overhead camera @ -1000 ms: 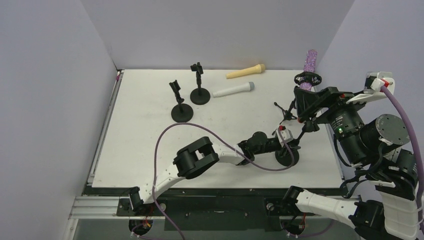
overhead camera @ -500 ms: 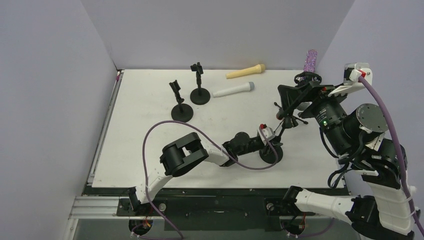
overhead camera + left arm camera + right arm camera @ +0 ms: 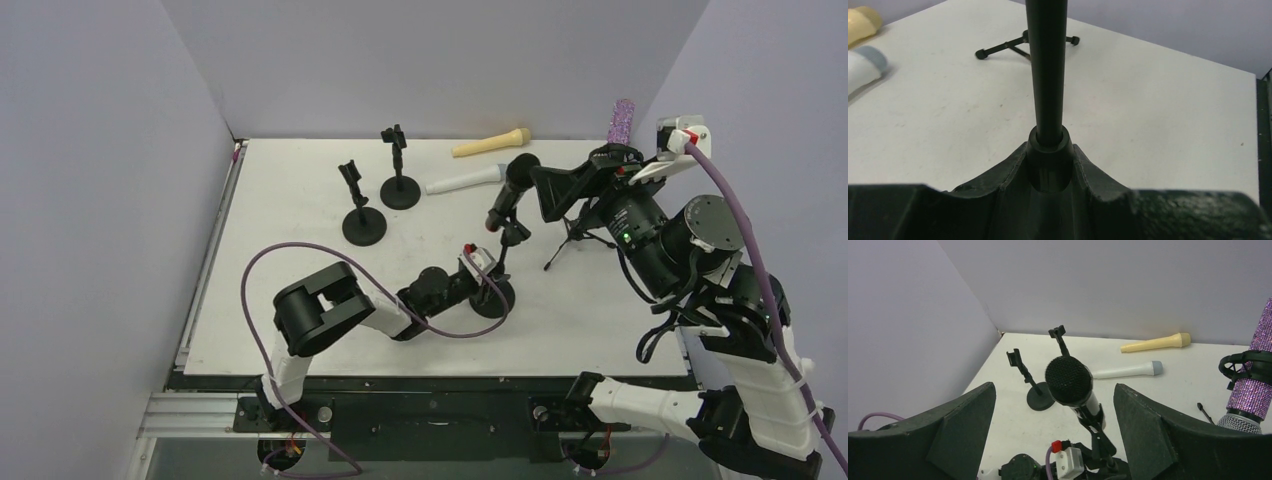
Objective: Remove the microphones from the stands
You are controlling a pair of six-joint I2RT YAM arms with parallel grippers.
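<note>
Reach-in step: the left gripper has its jaws clamped low on the stand, moving it leftward over the counter. The black microphone sits clipped atop, just ahead of the right gripper, jaws spread. Next, probably: close, pull free.

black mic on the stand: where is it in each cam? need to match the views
Top external: the black microphone is right of centre, tilted in its clip.
Left wrist: not in view. Only its stand shows, the pole rising at centre.
Right wrist: the black microphone is at centre, head toward the camera.
Shared landmark: the white microphone lying on the table, at upper middle, left edge and right of centre.
</note>
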